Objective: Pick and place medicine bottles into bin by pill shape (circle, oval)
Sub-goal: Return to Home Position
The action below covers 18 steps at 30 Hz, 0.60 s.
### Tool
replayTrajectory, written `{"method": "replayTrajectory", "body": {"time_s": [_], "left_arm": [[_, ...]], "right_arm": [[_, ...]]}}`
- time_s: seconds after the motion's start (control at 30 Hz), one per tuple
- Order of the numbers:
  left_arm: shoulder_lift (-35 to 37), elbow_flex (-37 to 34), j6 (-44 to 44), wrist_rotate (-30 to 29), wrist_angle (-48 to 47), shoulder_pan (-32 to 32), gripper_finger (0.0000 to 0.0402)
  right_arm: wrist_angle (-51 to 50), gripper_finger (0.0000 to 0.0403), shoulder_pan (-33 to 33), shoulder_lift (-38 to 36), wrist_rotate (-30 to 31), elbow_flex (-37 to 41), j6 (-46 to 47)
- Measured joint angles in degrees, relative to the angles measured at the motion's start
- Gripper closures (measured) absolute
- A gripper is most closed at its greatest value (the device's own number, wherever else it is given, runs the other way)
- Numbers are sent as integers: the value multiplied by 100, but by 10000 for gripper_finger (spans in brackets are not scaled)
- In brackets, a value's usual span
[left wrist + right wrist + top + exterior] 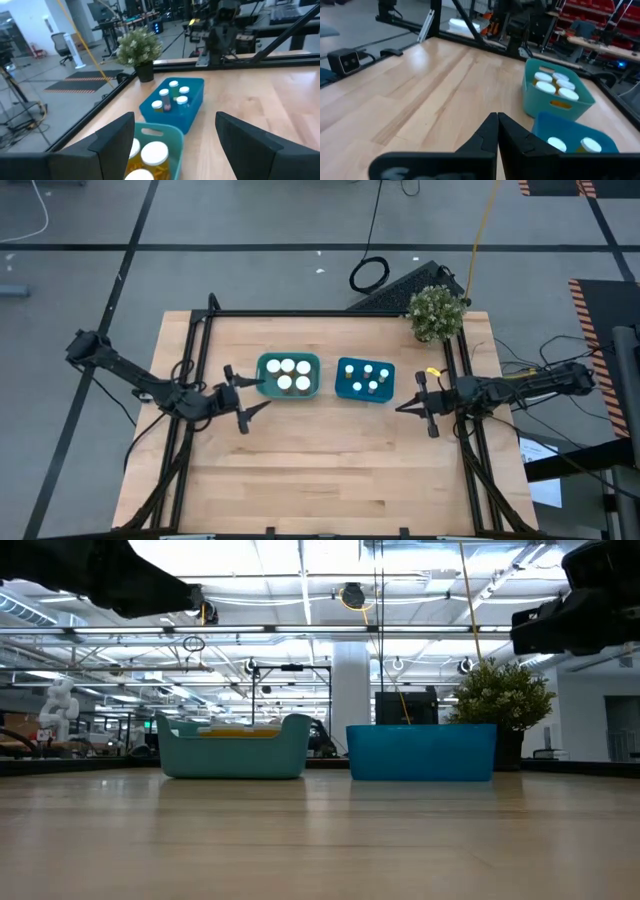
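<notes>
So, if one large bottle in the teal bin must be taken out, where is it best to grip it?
Probably by the white cap of a large bottle, coming straight down: they stand upright, packed together inside the teal bin, so their sides are blocked.

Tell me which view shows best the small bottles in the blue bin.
The high view: all five small bottles show in the blue bin. The left wrist view shows them slanted, the right wrist view only two caps, and the low view only the bin's wall.
</notes>
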<state>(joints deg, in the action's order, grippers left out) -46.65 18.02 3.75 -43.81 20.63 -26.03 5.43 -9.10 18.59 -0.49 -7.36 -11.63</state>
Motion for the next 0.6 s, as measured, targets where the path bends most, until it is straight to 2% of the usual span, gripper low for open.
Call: {"method": "replayTrajectory", "body": {"time_s": [0.33, 0.6], "left_arm": [[62, 0, -135, 30, -254, 252, 124], [556, 0, -30, 21, -588, 250, 124]], "right_arm": [[-327, 403, 2, -702, -256, 5, -108], [-300, 403, 2, -936, -259, 103, -111]]}}
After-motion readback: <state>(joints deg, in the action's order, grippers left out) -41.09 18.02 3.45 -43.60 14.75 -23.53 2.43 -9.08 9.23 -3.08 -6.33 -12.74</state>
